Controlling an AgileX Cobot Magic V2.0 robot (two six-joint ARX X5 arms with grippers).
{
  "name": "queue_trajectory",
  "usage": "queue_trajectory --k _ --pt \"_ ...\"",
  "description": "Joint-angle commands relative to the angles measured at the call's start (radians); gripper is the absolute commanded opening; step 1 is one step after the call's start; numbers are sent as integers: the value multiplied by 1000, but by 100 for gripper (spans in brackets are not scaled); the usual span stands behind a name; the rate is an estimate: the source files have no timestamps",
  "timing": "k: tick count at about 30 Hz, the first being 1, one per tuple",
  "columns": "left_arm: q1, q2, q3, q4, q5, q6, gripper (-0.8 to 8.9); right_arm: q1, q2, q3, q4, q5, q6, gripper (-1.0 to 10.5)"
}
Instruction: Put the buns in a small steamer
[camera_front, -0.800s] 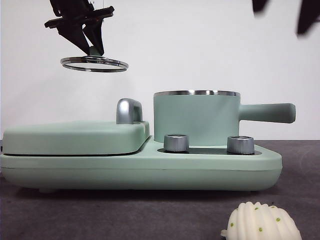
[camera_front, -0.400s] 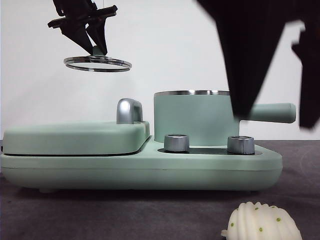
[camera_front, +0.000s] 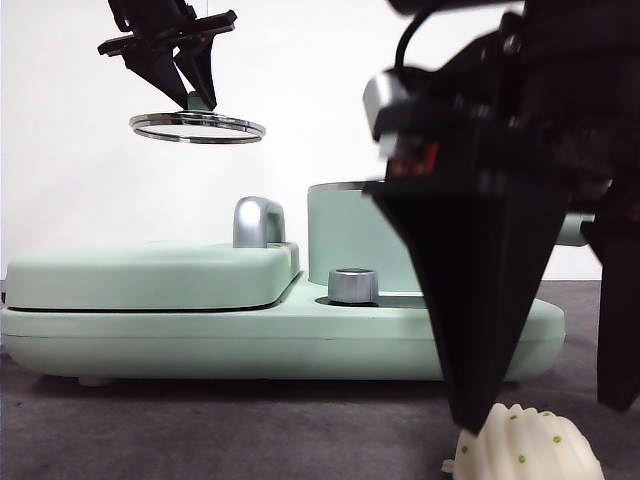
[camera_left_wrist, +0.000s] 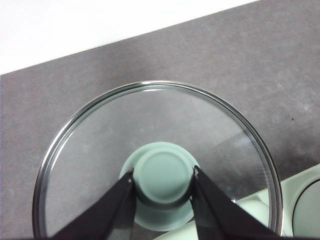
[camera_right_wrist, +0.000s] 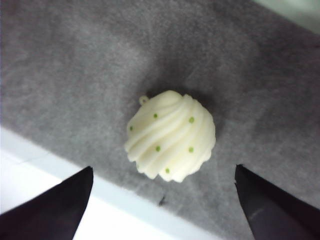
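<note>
R tool (camera_right_wrist: 162, 210) has dropped low over the front of the tabletop (camera_right_wrist: 75, 60), jaws spread wide w/ the ribbed bun (camera_right_wrist: 171, 135) between them, not touching either; 1 s ago only its black tips showed at the top corner of the front view, 0.5 s ago it was partway down, now it fills the right side of that view and 1 jaw tip sits just above the bun (camera_front: 525, 447). L tool (camera_left_wrist: 164, 182) is clamped on the green knob (camera_left_wrist: 164, 176) of the glass lid (camera_left_wrist: 100, 150), holding it high in the air over the left side of the appliance (camera_front: 200, 325), approx. where it was 1 s ago, maybe a touch higher and further right. Small steamer (camera_front: 345, 240) stands open on the right half of the appliance, now largely hidden behind the R arm; its side handle shows only as a sliver. Count: 1 bun visible (ribbed, green dots), lying on the tabletop in front of the appliance, not in the steamer; 1 steamer pot, 1 lid, 1 flat griddle lid (camera_front: 150, 272) w/ 1 chrome handle (camera_front: 257, 220), 1 steel dial (camera_front: 352, 285) in sight vs 2 before, 2 tools.
</note>
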Motion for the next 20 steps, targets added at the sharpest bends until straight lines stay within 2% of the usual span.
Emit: queue_trajectory --k 1,7,16,20 --pt "-5 11 42 26 4 -5 56 11 40 3 19 0 7 452" --pt "-5 11 42 26 4 -5 56 11 108 3 62 -3 -19 445" --pt "-5 11 42 25 4 -5 56 10 145 3 78 -2 -27 223" --pt "-5 11 42 25 4 -5 56 10 144 6 76 1 -27 198"
